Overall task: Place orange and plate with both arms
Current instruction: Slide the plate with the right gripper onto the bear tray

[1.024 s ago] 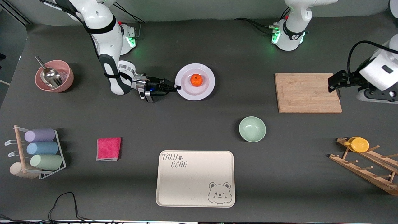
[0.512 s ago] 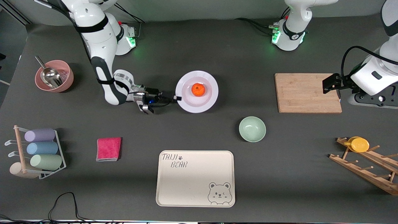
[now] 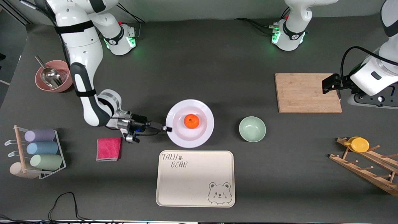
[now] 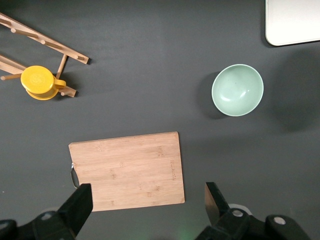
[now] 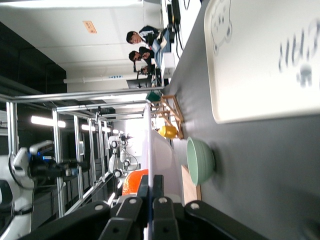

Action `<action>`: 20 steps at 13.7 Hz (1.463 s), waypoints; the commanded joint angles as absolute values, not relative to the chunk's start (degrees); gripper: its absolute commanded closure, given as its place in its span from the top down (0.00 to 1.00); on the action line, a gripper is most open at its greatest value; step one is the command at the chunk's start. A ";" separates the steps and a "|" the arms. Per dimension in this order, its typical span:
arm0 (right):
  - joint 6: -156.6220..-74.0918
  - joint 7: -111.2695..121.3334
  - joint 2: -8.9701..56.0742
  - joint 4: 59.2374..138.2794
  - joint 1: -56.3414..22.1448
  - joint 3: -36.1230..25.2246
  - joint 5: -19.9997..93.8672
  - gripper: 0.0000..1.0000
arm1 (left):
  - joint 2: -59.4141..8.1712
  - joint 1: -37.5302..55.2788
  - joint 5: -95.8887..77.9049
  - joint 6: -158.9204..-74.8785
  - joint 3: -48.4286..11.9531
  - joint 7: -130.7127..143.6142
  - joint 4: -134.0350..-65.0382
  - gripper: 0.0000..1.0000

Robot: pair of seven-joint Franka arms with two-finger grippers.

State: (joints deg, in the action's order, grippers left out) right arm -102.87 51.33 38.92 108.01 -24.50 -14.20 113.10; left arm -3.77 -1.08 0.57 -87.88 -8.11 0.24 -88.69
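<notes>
The right hand (image 3: 166,128) is clamped on the rim of the plate (image 3: 202,132), carrying it above the table (image 3: 199,62) just beside the bear tray (image 3: 195,178). The orange (image 3: 191,121) sits on the plate's centre. The step in hand is plate transport. The next move likely calls for a level descent so the orange does not roll. The left hand (image 4: 145,200) waits over the cutting board (image 3: 307,92), fingers spread wide and empty.

The right wrist view shows the plate (image 5: 150,150) only edge-on.
</notes>
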 commanded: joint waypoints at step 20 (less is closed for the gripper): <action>-121.11 37.53 74.53 55.63 -17.23 -8.35 107.67 0.00 | -5.71 -1.32 0.79 -87.45 -7.38 1.49 -85.78 1.00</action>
State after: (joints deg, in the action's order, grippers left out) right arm -120.42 36.26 72.32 58.42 -17.89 -9.79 108.44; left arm -4.81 -1.32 0.61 -88.20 -7.49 0.59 -87.23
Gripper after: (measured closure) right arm 0.960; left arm 0.000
